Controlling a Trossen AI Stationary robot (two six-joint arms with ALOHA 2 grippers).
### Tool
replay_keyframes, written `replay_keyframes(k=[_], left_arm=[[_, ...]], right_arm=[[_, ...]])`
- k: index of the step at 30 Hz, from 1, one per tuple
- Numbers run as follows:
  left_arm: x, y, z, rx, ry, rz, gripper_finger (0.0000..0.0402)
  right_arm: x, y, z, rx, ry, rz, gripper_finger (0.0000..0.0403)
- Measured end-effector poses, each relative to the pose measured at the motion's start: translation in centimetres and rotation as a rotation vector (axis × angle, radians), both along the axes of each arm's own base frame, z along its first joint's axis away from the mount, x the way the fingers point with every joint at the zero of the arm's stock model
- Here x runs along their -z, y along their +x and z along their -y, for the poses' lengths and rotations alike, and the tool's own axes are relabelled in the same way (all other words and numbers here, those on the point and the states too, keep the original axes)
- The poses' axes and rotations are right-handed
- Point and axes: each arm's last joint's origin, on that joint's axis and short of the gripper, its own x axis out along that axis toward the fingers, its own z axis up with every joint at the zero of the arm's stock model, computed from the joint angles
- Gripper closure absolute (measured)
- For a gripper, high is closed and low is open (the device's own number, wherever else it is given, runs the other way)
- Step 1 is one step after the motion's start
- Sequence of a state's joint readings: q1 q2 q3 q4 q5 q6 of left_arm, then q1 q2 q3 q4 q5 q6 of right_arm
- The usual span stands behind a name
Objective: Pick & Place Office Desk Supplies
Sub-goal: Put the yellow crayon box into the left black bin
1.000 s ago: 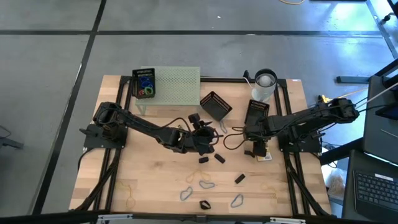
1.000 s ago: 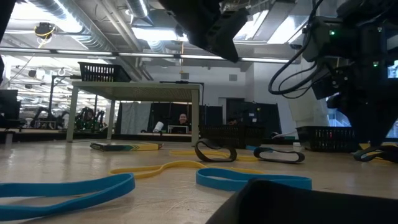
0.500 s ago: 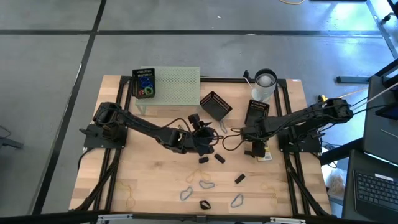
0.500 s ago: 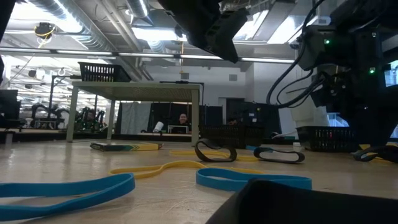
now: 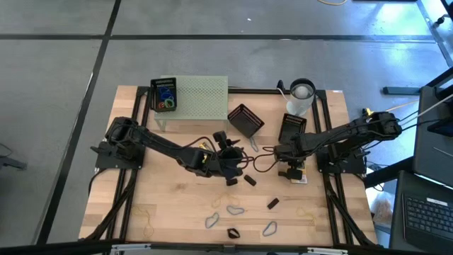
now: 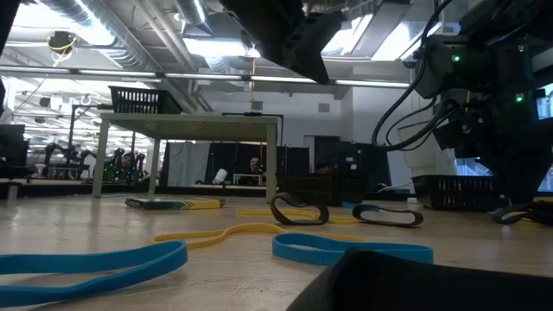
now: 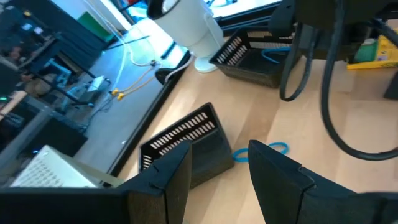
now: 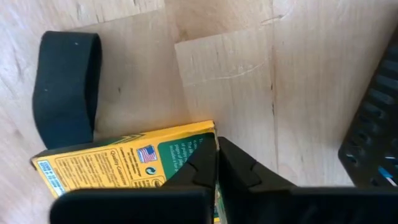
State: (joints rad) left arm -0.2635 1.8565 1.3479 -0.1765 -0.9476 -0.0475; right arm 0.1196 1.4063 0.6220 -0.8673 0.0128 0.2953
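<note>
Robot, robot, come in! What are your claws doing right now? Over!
Right gripper shut over the crayon box, apparently missing it. Left gripper open, empty, mid-table. Black band beside the box, not blocking.

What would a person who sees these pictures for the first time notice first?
Probably the two dark arms meeting over the middle of the wooden table. The right gripper is shut over the edge of a yellow-green crayon box, beside a black band. At the table's far side stand a pale green perforated stand and a white cup.
</note>
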Motion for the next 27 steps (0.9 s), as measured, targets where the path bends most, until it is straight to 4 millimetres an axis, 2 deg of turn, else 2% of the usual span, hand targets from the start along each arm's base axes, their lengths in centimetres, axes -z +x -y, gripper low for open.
replay_keyframes(k=[7,12,19,24,27], left_arm=[[0.0,-0.2,0.6,0.002,0.037,-0.013,0.0249],[-0.3,-0.6,1.4,-0.07,0.105,0.015,0.0249],[-2.2,-1.9,2.9,-0.109,0.142,0.088,0.0249],[-3.3,-2.6,3.6,-0.035,0.065,0.12,0.0249],[-3.7,-2.9,3.9,-0.004,0.041,0.12,0.0249]], right_arm=[[-1.1,0.3,-0.1,-0.029,0.004,-0.005,0.0398],[-3.7,1.7,-0.7,-0.08,0.034,0.086,0.04],[-7.8,4.3,-1.9,-0.16,0.075,0.256,0.0401],[-10.9,5.8,-2.0,-0.223,-0.012,0.376,0.0402],[-12.1,6.3,-1.8,-0.254,-0.094,0.419,0.0402]])
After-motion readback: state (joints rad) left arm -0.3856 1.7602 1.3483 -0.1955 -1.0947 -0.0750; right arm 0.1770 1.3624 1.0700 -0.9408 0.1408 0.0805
